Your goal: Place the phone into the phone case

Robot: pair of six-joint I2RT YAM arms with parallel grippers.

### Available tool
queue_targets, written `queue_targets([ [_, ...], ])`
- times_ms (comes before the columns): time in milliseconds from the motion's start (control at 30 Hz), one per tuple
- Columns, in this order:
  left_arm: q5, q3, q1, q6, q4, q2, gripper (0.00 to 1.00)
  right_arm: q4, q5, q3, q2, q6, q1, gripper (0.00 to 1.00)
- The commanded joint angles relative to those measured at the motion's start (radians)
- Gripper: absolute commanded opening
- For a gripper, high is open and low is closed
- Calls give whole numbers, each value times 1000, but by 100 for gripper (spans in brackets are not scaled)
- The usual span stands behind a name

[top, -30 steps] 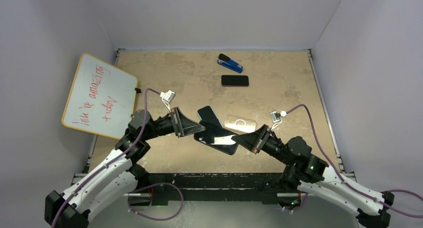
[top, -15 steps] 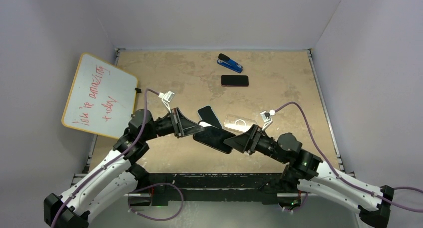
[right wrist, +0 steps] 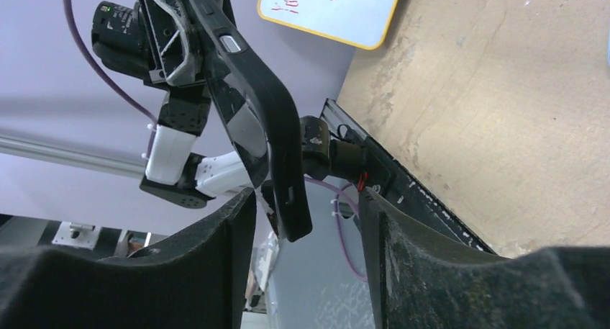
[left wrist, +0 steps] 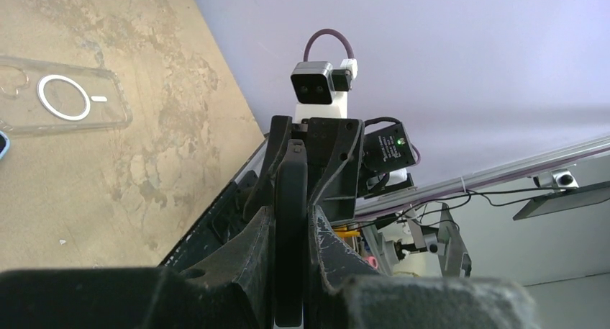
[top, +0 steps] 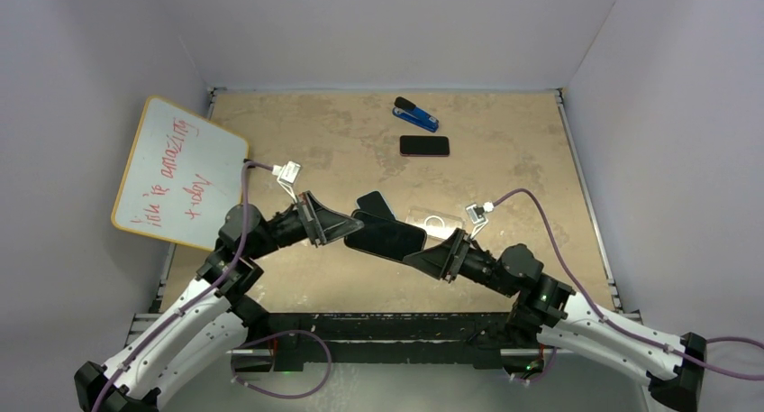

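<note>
My left gripper (top: 345, 231) is shut on one end of a black phone (top: 387, 236) and holds it above the table; in the left wrist view the phone (left wrist: 291, 192) stands edge-on between my fingers. My right gripper (top: 418, 254) is open at the phone's other end. In the right wrist view the phone's tip (right wrist: 288, 192) hangs between the spread fingers (right wrist: 223, 235), nearer the left one, with no contact that I can see. A clear phone case (top: 435, 223) with a white ring lies flat on the table just behind, also in the left wrist view (left wrist: 61, 102).
A second dark phone-shaped slab (top: 374, 203) lies partly under the held phone. Another black phone (top: 424, 145) and a blue stapler (top: 415, 114) lie at the back. A whiteboard (top: 176, 173) with red writing leans at the left edge.
My right gripper has shifted only slightly, still at the phone's free end. My left gripper has moved the phone only slightly.
</note>
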Motion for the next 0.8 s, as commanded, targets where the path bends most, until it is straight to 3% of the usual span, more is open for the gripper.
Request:
queue_targets([
  [0, -27, 9, 3, -25, 73, -32, 0, 67, -1, 2, -3, 17, 4, 50],
  [167, -41, 35, 3, 57, -18, -32, 0, 95, 30, -10, -22, 42, 4, 1],
  [400, -33, 96, 2, 193, -180, -6, 0, 47, 82, 6, -33, 40, 4, 0],
  [433, -21, 97, 2, 190, -173, -4, 0, 38, 82, 11, -29, 33, 4, 3],
  [533, 28, 102, 3, 181, -156, 2, 0, -49, 78, 55, -20, -21, 4, 39],
  [600, 64, 117, 2, 196, -156, 11, 0, -139, 83, 101, -28, -78, 3, 58],
  [767, 169, 159, 2, 280, -200, 52, 0, -364, 83, 206, -81, -218, 4, 91],
])
